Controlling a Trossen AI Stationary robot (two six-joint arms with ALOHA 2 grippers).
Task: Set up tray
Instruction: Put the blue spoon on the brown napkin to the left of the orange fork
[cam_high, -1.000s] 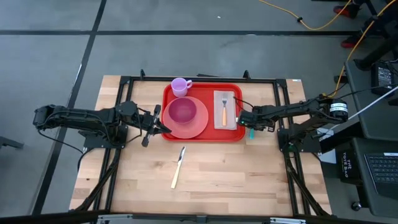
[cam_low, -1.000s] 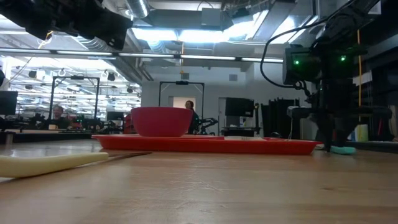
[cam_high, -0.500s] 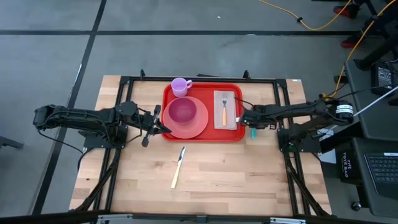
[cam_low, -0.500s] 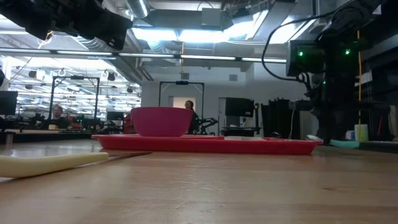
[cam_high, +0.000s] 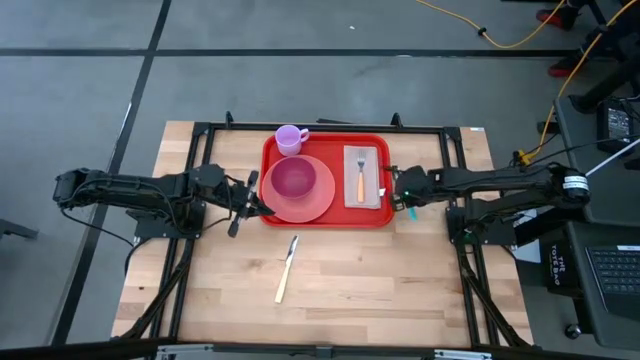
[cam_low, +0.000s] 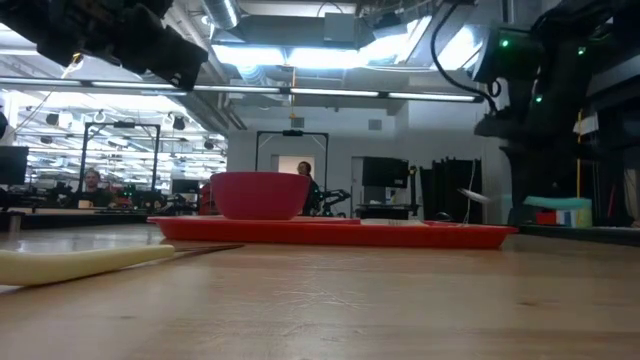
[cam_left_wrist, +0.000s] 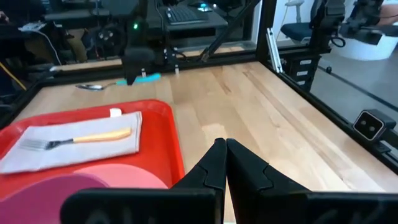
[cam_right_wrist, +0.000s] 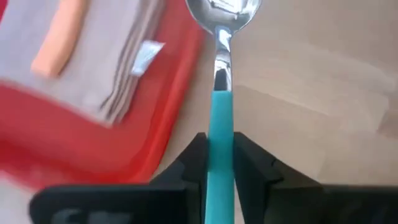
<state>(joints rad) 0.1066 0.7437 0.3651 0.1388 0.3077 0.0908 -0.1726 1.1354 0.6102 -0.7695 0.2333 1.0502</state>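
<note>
A: any readable text in these views? labels, brands, numbers?

B: none. napkin (cam_right_wrist: 93, 56) has a small white tag (cam_right_wrist: 146, 53) sewn on its edge, but nothing legible on it.

A: keyboard (cam_high: 610, 275) at the desk by the table?

B: keys visible from above, characters too small to make out.

A: room signage in the low view?

B: nothing that can be read. same for the tray (cam_high: 330, 215), no marking showing on it.
</note>
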